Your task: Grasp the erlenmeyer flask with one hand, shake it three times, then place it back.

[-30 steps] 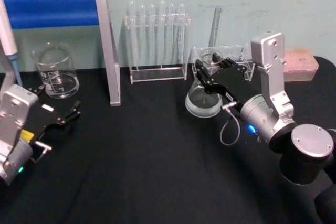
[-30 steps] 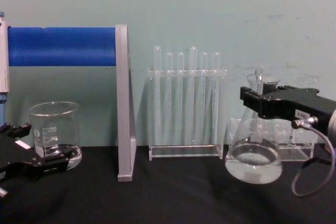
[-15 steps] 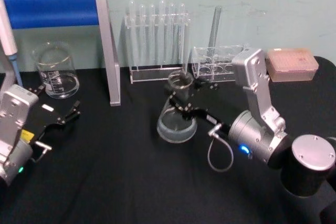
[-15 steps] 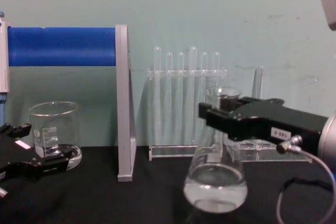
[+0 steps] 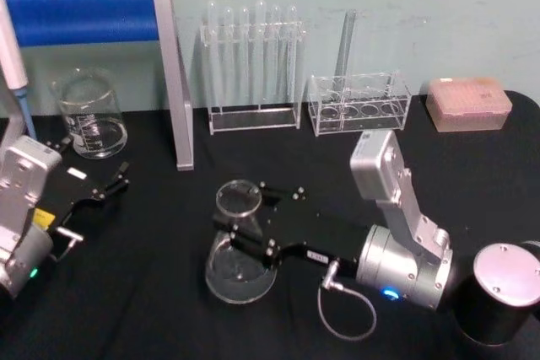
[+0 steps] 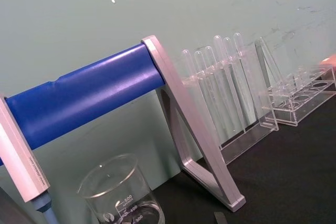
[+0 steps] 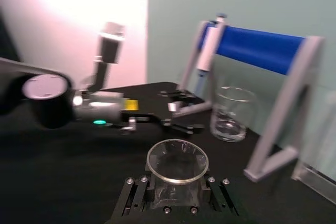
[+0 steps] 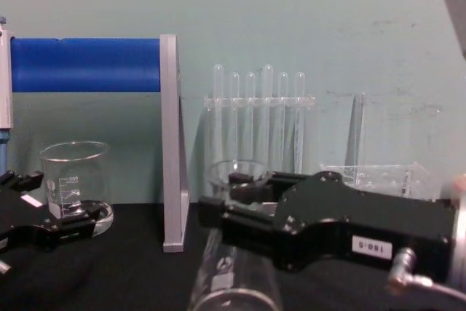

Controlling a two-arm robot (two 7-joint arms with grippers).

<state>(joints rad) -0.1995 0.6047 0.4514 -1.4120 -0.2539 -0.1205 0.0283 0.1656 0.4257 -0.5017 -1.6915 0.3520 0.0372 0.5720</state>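
Far left, the left pincer (image 5: 91, 173) sits by the worktop's (image 5: 152, 301) left edge, fingers spread and gripping nothing, just in front of the beaker (image 5: 89, 115). Moving right, the blue-barred stand (image 5: 173, 82) and the test tubes (image 5: 251, 65) line the back edge. And there's the flask (image 5: 238, 269), mid-worktop towards the front edge, mouth up! The right pincer (image 5: 246, 221) reaches in from the right side, pinching its neck just under the lip. Whether the base touches the worktop can't be told.
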